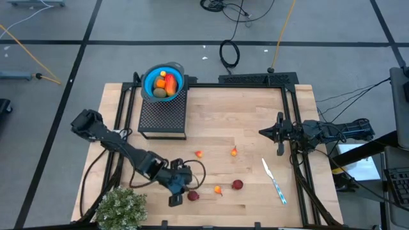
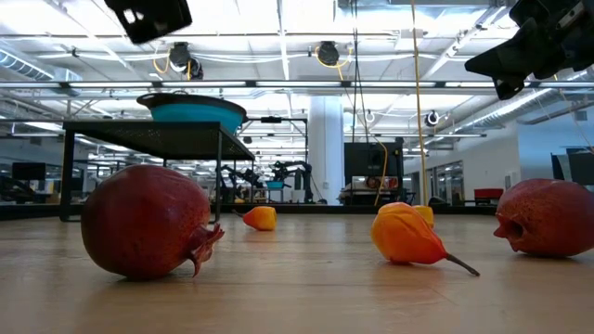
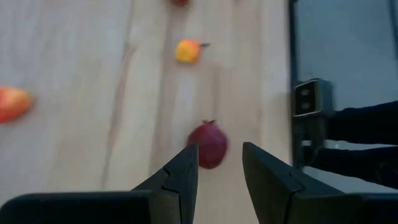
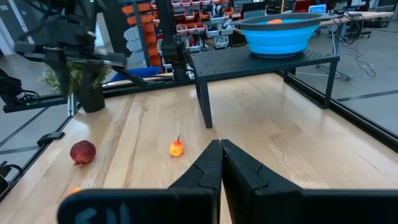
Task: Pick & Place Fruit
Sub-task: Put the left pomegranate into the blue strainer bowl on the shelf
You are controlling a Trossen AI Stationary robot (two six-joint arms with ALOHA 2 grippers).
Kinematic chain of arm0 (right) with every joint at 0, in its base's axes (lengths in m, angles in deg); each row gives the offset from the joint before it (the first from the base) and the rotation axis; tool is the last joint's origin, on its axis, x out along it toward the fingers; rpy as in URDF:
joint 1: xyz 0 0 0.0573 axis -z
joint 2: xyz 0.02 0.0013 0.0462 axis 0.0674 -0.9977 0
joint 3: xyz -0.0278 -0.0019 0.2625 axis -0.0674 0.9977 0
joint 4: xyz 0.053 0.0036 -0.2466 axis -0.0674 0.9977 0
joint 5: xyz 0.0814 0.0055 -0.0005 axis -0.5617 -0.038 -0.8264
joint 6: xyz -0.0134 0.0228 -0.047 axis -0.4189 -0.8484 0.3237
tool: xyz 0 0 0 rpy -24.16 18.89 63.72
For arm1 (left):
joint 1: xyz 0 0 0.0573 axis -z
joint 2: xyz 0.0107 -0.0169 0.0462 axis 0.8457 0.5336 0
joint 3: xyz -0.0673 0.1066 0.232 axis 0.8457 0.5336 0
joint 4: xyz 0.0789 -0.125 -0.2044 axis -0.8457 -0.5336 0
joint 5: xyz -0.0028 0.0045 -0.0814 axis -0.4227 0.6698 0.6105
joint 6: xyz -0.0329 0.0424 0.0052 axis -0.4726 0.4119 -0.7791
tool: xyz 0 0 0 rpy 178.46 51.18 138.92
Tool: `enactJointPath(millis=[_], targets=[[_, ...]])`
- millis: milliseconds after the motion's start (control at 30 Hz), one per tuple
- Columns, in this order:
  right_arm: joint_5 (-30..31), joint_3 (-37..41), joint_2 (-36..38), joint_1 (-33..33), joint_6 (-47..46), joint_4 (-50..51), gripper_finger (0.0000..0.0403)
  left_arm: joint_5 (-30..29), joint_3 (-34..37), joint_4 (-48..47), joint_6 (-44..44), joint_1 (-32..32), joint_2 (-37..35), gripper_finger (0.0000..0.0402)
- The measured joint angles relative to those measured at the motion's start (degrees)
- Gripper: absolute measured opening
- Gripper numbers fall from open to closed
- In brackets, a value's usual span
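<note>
Two dark red pomegranates (image 1: 193, 196) (image 1: 238, 184) and three small orange fruits (image 1: 218, 190) lie scattered on desk; more fruit (image 1: 164, 84) fills blue bowl.

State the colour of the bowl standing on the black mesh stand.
Bright blue; the bowl shows best in the high view.

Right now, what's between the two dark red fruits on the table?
A small orange fruit lies between the left dark red fruit and the right one, seen in the high view.
</note>
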Motion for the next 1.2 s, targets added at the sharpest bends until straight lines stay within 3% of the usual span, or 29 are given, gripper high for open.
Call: enactJointPath(millis=[333, 633, 1200], targets=[[0.0, 0.0, 0.0, 0.0, 0.0, 0.0, 0.0, -7.2, 0.0, 2.9, 18.1, 6.7, 1.3, 0.0122], [0.0, 0.0, 0.0, 0.0, 0.0, 0.0, 0.0, -7.3, 0.0, 4.8, 26.4, 6.1, 6.7, 0.0126], [0.0, 0.0, 0.0, 0.0, 0.0, 0.0, 0.0, 3.3, 0.0, 7.0, 24.5, -0.1, 11.3, 0.0261]])
